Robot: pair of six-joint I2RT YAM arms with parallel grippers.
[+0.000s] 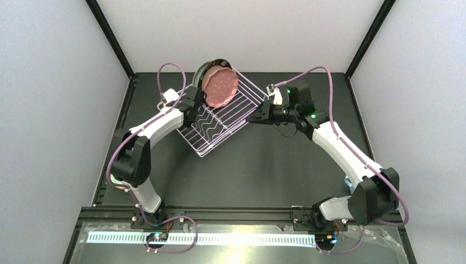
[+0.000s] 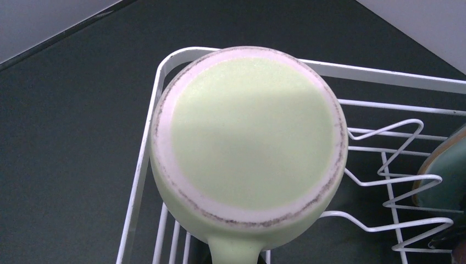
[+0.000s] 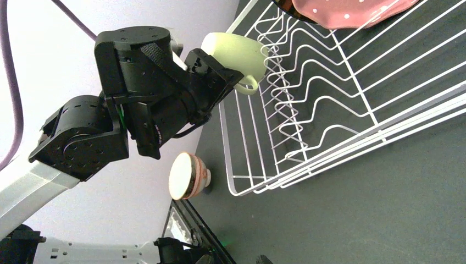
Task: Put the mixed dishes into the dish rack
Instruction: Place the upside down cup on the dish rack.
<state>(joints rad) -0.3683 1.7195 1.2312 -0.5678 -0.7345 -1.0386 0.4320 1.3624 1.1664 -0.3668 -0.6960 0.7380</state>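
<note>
The white wire dish rack [image 1: 220, 129] sits askew at mid-table. A pink speckled plate [image 1: 221, 87] stands on edge at its far end, with a mint-green dark-rimmed plate [image 1: 203, 73] behind it. My left gripper [image 3: 233, 77] is shut on the handle of a pale green mug [image 2: 250, 137]. The mug hangs bottom-up over the rack's left corner [image 2: 165, 66]; the fingers are hidden behind it in the left wrist view. My right gripper [image 1: 254, 116] hovers by the rack's right side, open and holding nothing. A small reddish-banded bowl [image 3: 189, 176] stands on the table left of the rack.
The rack's wavy divider wires [image 3: 299, 104] lie between the mug and the plates. The left arm [image 1: 156, 124] reaches along the rack's left side. Grey walls and black frame posts [image 1: 110, 38] enclose the dark table.
</note>
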